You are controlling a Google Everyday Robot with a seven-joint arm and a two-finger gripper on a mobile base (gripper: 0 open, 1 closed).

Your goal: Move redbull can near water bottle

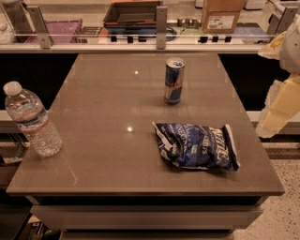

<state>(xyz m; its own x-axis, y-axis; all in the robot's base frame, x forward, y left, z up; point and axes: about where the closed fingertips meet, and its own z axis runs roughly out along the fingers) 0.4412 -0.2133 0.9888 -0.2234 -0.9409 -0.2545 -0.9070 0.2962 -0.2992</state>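
Note:
The redbull can (174, 80) stands upright on the brown table (108, 117), right of centre towards the far side. The water bottle (33, 120) stands upright at the table's left edge, far from the can. My gripper (280, 105) shows as pale cream parts at the right edge of the camera view, off the table's right side, well right of the can and holding nothing that I can see.
A dark blue chip bag (196, 146) lies flat on the table in front of the can. Behind the table runs a counter with a dark tray (133, 13), a cardboard box (221, 15) and a purple bin (54, 29).

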